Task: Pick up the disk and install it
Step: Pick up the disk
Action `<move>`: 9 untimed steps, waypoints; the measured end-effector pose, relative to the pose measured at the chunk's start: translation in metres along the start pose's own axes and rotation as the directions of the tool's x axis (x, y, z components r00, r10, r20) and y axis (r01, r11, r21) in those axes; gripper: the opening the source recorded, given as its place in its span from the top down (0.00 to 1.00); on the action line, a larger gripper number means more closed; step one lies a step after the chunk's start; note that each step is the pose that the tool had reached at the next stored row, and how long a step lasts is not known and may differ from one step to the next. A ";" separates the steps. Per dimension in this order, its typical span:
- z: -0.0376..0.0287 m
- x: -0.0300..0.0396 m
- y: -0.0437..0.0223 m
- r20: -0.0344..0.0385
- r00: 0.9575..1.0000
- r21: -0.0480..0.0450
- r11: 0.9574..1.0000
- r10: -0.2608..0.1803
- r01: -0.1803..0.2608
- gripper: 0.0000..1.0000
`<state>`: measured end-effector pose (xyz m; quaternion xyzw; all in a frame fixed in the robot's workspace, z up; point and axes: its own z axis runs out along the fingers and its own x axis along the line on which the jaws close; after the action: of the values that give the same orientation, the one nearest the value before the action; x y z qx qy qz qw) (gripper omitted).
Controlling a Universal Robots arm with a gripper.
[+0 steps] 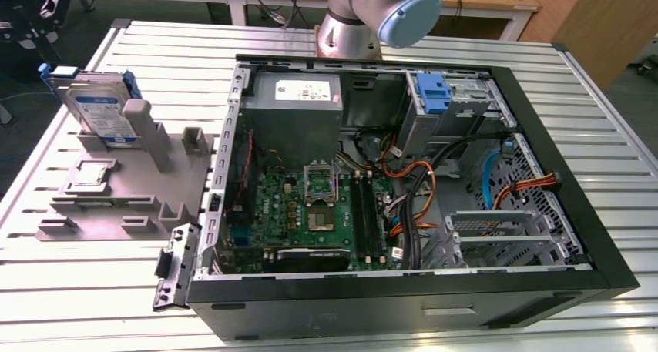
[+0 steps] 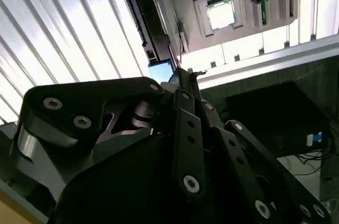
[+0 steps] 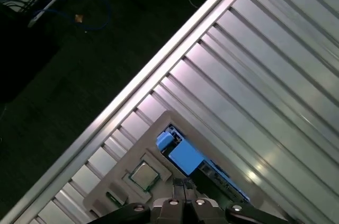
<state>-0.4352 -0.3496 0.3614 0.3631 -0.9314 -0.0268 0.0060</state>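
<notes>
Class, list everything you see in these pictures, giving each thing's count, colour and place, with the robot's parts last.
disk: one, silver-grey with a blue frame, upright in the stand, exterior view's left
stand: one, grey, on the table beside the computer case
chip: one, silver, lying on the stand
computer case: one, black, open, mid-table
circuit board: one, green, inside the case
power box: one, grey, inside the case
table: one, silver slats
arm: one, grey and blue, behind the case
gripper: one, black, over the stand
</notes>
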 end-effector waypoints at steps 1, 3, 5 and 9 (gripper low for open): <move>0.0000 0.0000 0.0000 -0.001 1.000 0.000 1.000 -0.018 0.018 0.90; 0.0001 0.0001 0.0000 -0.003 0.999 -0.001 0.999 -0.053 0.053 0.90; 0.0001 0.0001 0.0000 -0.005 0.996 -0.001 0.996 -0.088 0.088 0.90; 0.0002 0.0002 0.0001 -0.008 0.988 -0.002 0.988 -0.152 0.152 0.90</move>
<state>-0.4355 -0.3496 0.3612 0.4333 -0.9009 -0.0262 0.0081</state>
